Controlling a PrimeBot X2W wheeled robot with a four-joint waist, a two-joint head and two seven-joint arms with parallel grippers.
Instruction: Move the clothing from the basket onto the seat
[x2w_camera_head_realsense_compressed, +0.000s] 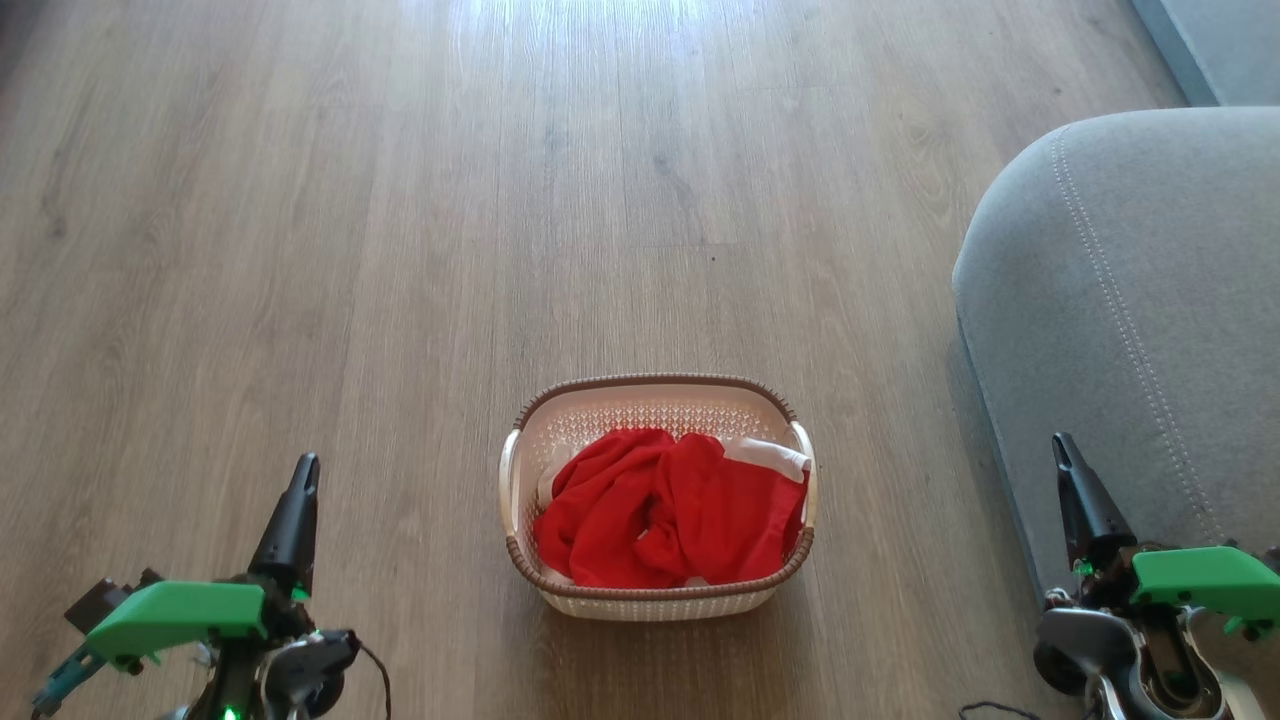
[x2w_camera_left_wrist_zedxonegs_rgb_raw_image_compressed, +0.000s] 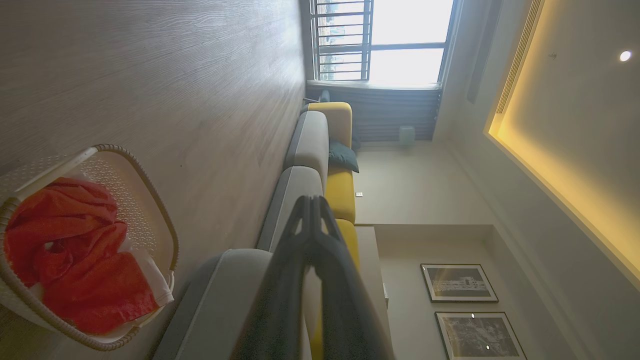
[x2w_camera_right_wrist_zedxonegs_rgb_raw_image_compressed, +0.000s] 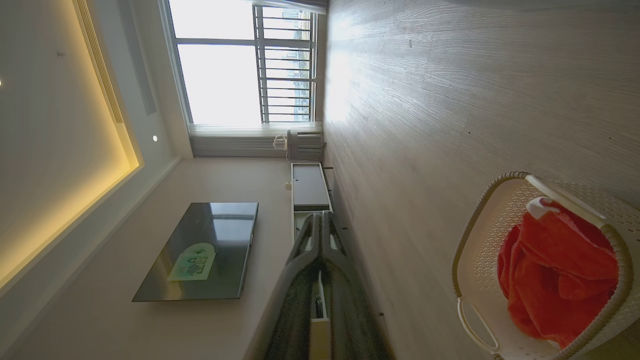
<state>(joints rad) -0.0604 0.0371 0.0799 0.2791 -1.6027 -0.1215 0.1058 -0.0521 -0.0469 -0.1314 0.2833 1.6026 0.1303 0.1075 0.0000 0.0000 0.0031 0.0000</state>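
Red clothing (x2w_camera_head_realsense_compressed: 665, 510) with white trim lies bunched inside the cream perforated basket (x2w_camera_head_realsense_compressed: 540, 445), which stands on the wood floor in front of me. The grey seat (x2w_camera_head_realsense_compressed: 1130, 300) rises at the right. My left gripper (x2w_camera_head_realsense_compressed: 303, 470) is shut and empty, low at the left, well apart from the basket. Over the seat's front edge at the right my right gripper (x2w_camera_head_realsense_compressed: 1062, 447) is shut and empty. In the left wrist view the clothing (x2w_camera_left_wrist_zedxonegs_rgb_raw_image_compressed: 75, 250) and basket (x2w_camera_left_wrist_zedxonegs_rgb_raw_image_compressed: 150, 200) sit left of the shut left gripper (x2w_camera_left_wrist_zedxonegs_rgb_raw_image_compressed: 311, 200). In the right wrist view the basket (x2w_camera_right_wrist_zedxonegs_rgb_raw_image_compressed: 475, 240) and clothing (x2w_camera_right_wrist_zedxonegs_rgb_raw_image_compressed: 555, 270) lie right of the shut right gripper (x2w_camera_right_wrist_zedxonegs_rgb_raw_image_compressed: 320, 216).
Wood floor (x2w_camera_head_realsense_compressed: 400, 200) stretches all round the basket. A long sofa with grey and yellow cushions (x2w_camera_left_wrist_zedxonegs_rgb_raw_image_compressed: 340, 185) runs toward a window (x2w_camera_left_wrist_zedxonegs_rgb_raw_image_compressed: 400, 45). Across the room stand a wall television (x2w_camera_right_wrist_zedxonegs_rgb_raw_image_compressed: 200, 250) and a low cabinet (x2w_camera_right_wrist_zedxonegs_rgb_raw_image_compressed: 307, 187).
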